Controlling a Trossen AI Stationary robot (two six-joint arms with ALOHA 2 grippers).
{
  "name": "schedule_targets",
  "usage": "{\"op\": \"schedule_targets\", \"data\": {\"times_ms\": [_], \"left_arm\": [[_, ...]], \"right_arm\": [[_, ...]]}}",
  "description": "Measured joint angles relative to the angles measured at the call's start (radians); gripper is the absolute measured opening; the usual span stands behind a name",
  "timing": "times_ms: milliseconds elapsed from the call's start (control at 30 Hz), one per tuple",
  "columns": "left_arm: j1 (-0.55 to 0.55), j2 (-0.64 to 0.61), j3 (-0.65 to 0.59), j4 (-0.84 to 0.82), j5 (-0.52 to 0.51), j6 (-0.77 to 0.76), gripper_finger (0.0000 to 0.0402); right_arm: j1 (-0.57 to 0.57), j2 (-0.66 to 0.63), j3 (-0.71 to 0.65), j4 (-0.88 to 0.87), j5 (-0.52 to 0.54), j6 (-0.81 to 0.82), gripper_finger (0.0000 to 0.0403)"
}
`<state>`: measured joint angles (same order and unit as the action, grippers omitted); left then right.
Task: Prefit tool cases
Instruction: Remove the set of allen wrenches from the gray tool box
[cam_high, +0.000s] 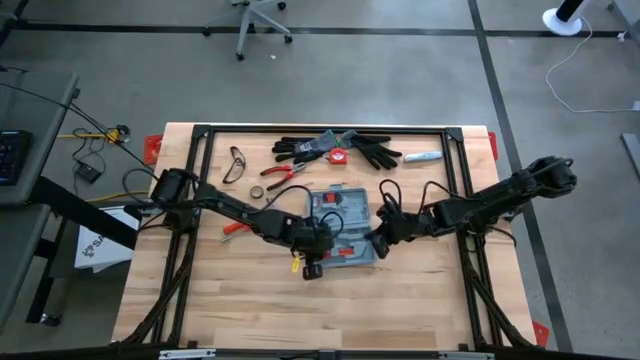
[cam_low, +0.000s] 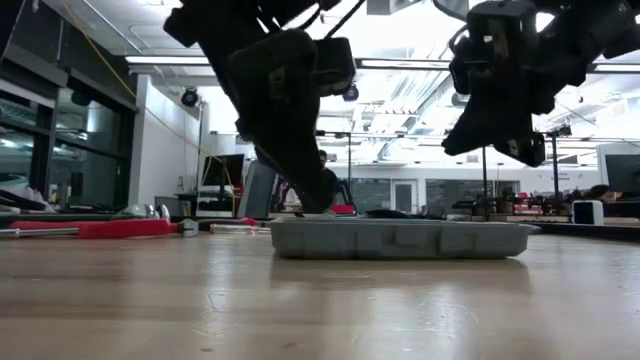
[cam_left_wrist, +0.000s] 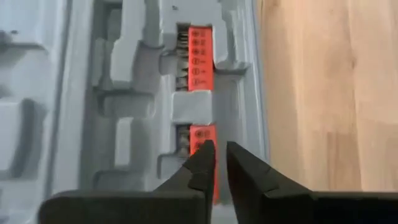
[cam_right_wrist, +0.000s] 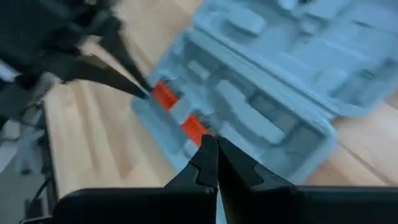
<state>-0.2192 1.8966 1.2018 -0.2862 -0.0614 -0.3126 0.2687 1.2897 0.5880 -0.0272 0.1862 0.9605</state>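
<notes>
With the open tool case (cam_high: 345, 222) lying mid-surface (cam_high: 420, 300), the left tool (cam_left_wrist: 221, 163), fingers slightly parted over a red bit holder (cam_left_wrist: 200, 59), should press squarely while the closed right tool (cam_right_wrist: 217, 157) steadies the case.

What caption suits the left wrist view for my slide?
Left gripper poised, fingers slightly apart, over a red bit holder in the open grey tool case.

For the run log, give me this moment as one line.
left gripper: over tool case, by red bit holder, nothing held | right gripper: shut, above case | gloves: table's far side
</notes>
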Motion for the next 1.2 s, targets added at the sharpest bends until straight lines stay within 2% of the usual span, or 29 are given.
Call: {"op": "schedule_targets", "data": {"times_ms": [300,467,700,900,1200], "left_arm": [[0.021,0.044,0.000,-0.004,0.012,-0.018,0.0154],[0.020,0.046,0.000,-0.006,-0.002,0.001,0.0198],[0.020,0.077,0.001,-0.029,-0.008,0.019,0.0209],[0.006,0.106,0.006,0.009,0.015,0.014,0.0209],[0.015,0.009,-0.002,-0.037,0.051,-0.042,0.0209]], "right_arm": [[0.000,0.107,0.000,0.060,-0.087,-0.019,0.0000],[0.000,0.174,0.000,0.120,-0.110,-0.019,0.0000],[0.000,0.247,0.000,0.151,-0.138,-0.017,0.0000],[0.000,0.254,0.000,0.155,-0.139,-0.016,0.0000],[0.000,0.210,0.000,0.169,-0.153,0.002,0.0000]]}}
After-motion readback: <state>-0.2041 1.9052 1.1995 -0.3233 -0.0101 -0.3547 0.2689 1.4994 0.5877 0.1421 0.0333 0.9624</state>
